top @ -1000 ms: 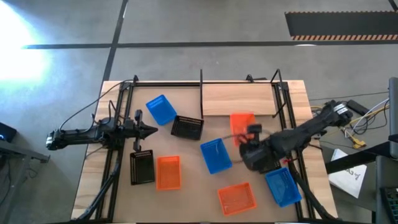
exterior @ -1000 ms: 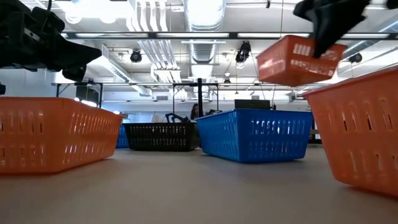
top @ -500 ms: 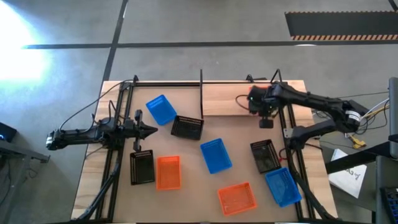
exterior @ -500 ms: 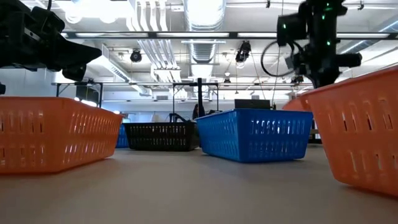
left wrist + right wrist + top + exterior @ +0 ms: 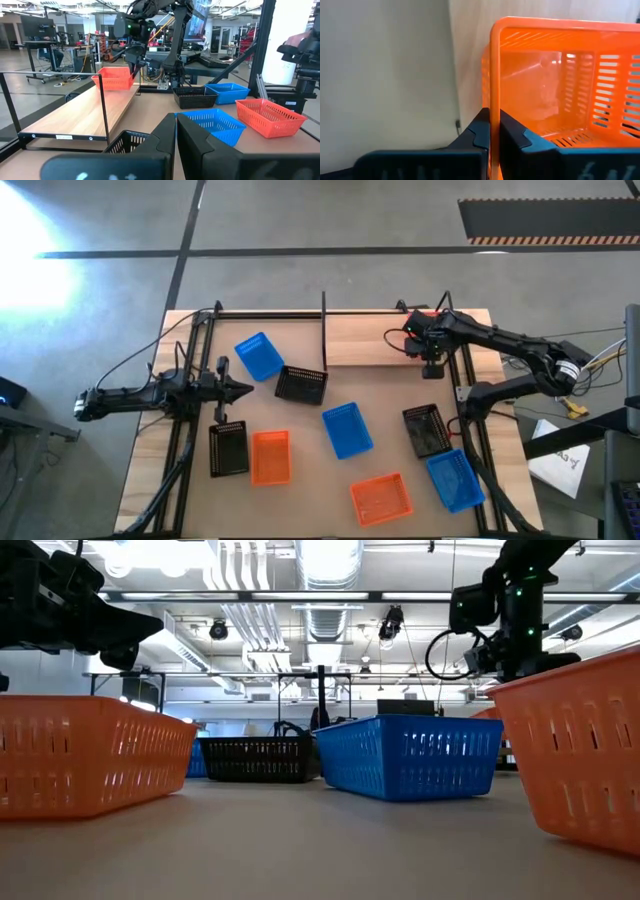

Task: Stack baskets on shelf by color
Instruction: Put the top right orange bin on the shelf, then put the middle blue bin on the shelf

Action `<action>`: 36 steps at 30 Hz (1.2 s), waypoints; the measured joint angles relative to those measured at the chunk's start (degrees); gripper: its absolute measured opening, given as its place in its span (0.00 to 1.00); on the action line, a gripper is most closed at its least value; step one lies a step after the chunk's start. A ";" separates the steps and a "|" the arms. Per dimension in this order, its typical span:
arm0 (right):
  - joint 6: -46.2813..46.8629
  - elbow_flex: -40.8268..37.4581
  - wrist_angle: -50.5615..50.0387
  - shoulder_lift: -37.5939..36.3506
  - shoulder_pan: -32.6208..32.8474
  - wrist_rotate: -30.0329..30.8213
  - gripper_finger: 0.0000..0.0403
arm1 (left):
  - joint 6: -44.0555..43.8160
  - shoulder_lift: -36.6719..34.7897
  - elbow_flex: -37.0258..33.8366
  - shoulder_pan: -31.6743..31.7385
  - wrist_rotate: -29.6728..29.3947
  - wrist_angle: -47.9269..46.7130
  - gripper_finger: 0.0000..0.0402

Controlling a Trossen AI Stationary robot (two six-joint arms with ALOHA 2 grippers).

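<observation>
From above, the right gripper (image 5: 428, 345) sits over the far right end of the shelf (image 5: 370, 340), and the arm covers whatever it carries. The right wrist view supplies that: its fingers (image 5: 481, 129) are pinched on the rim of an orange basket (image 5: 560, 85), with the pale plank just beneath it. The left wrist view shows the same orange basket (image 5: 114, 79) from the side, at the far end of the plank under the right arm; whether it rests on the wood or hangs just above cannot be told.

The left gripper (image 5: 240, 389) waits at the table's left side, fingers (image 5: 165, 137) pressed together and empty, beside a black basket (image 5: 301, 384).

The overhead view alone lays out the loose baskets: a blue basket (image 5: 259, 356) far left, another blue one (image 5: 347, 429) in the middle, a third (image 5: 453, 479) near right, three black ones (image 5: 228, 448) (image 5: 425, 430), and two orange ones (image 5: 270, 457) (image 5: 381, 498) near. In the low view an orange basket (image 5: 575, 755) is cut off at the right edge and hides the shelf.
</observation>
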 joint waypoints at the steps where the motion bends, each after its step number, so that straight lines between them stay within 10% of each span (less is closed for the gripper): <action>1: -0.15 0.00 0.01 -0.10 0.00 0.09 0.05 | 0.00 0.00 0.00 0.00 0.00 0.00 0.00; 14: 4.29 1.80 -1.33 -2.97 0.26 9.94 0.34 | 0.00 0.00 0.00 -0.02 0.01 0.00 0.00; 23: 9.45 2.64 -1.75 -6.84 2.14 3.34 0.33 | 0.00 0.00 0.00 0.00 0.00 0.01 0.00; 29: 17.35 1.01 4.47 -6.84 3.73 -15.26 0.32 | 0.00 0.00 0.00 -0.02 0.02 0.00 0.00; 36: 30.49 -1.77 12.49 -8.29 19.39 -18.13 0.30 | 0.00 0.00 0.00 0.00 0.00 0.00 0.00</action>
